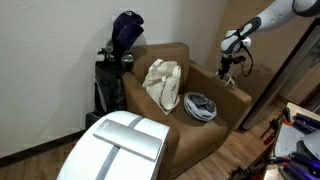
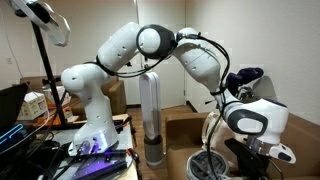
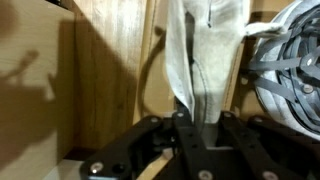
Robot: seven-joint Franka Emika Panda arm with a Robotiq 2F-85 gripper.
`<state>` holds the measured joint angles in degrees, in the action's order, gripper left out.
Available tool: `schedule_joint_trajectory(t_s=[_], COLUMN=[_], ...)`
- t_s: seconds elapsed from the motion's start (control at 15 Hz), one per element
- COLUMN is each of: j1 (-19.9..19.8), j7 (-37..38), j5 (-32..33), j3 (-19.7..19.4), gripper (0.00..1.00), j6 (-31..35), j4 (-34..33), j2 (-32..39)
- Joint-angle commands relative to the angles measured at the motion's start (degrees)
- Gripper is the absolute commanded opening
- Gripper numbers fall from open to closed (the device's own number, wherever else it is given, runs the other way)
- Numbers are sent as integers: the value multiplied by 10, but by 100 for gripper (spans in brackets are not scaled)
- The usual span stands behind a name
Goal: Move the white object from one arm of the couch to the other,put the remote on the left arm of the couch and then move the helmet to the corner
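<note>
The tan couch (image 1: 215,135) stands in the middle of an exterior view. My gripper (image 1: 228,68) hangs over the couch arm (image 1: 232,92) on the picture's right side. In the wrist view the gripper (image 3: 206,116) is slightly open around the white object (image 3: 200,50), a pale strip of cloth running up from between the fingers. The helmet (image 1: 200,105), white with dark vents, lies on the seat near that arm and shows at the wrist view's right edge (image 3: 292,70). I see no remote in any view.
A large cream cloth bag (image 1: 162,82) lies against the couch's backrest. A dark golf bag (image 1: 118,55) stands behind the other couch arm. A glossy white curved shell (image 1: 120,145) fills the foreground, and it also blocks a front corner of the couch in an exterior view (image 2: 255,120).
</note>
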<state>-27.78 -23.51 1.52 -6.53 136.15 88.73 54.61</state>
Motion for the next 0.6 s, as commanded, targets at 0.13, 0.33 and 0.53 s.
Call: schedule_joint_trajectory(t_s=[0.13, 0.33, 0.53], j1=[-7, -3, 10], j7=[-7, -1, 31], j5=[-5, -4, -3], j3=[2, -1, -12], gripper=[66, 87, 99], j6=[-36, -47, -26], j4=[-33, -38, -13], j2=[3, -4, -36])
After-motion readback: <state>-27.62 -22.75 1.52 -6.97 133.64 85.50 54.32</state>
